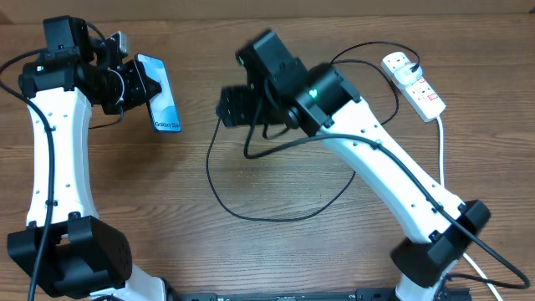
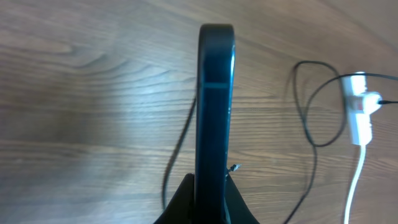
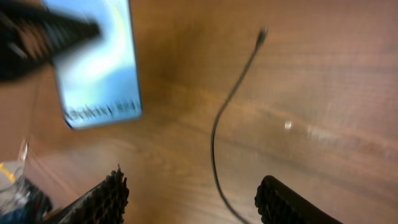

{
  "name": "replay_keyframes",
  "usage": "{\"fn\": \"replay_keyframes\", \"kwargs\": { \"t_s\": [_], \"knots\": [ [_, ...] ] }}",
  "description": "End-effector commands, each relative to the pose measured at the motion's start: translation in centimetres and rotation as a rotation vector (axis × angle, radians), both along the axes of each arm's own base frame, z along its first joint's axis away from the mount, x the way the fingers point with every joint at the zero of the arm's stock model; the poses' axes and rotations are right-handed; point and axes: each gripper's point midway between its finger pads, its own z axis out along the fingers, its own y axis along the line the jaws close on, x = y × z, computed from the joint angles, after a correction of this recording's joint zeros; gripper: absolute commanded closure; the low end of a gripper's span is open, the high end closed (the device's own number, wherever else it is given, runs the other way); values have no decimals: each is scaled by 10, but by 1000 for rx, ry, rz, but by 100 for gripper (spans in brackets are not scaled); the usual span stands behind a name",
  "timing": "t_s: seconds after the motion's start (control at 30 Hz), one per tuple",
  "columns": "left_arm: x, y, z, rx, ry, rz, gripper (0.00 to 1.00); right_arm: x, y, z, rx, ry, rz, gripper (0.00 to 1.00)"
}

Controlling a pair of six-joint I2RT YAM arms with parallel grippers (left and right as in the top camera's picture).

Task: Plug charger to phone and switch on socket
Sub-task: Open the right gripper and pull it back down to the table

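Phone (image 1: 160, 96) read "Galaxy S24" at one end, held crosswise in the clamping left hand (image 1: 132, 85). Right hand (image 3: 193, 196) gaped over charger (image 3: 233, 93)

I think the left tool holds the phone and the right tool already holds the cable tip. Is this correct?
Not quite. The left tool does hold the phone, but the right tool is open and empty; the right wrist view shows the cable tip lying on the table.
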Motion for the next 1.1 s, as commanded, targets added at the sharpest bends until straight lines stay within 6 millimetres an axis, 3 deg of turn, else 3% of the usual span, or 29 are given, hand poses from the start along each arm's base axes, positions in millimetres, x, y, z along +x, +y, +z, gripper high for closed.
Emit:
{"fn": "replay_keyframes", "kwargs": {
  "t_s": [0.0,0.1,0.23,0.4,0.53,0.63,0.8,0.9,1.07],
  "knots": [
    [-1,0,3,35,1,9,96,39,2,12,-4,-84,-49,32],
    [-4,0,1,33,18,9,96,69,23,6,32,-169,-34,22],
    [-12,5,-5,63,61,25,96,103,34,-17,14,-235,-96,22],
    [-24,31,-17,167,163,183,96,126,43,-93,-43,-148,-181,25],
    [-28,34,-18,172,186,209,96,138,38,-160,-144,-94,-241,32],
    [-29,34,-19,172,187,209,96,141,34,-192,-197,-76,-254,40],
    [-29,34,-19,172,188,208,96,135,34,-235,-247,-26,-257,47],
    [-29,34,-19,172,188,208,96,131,37,-246,-264,-16,-249,47],
    [-29,34,-19,172,188,208,96,124,49,-246,-262,-33,-229,44]
  ]
}}
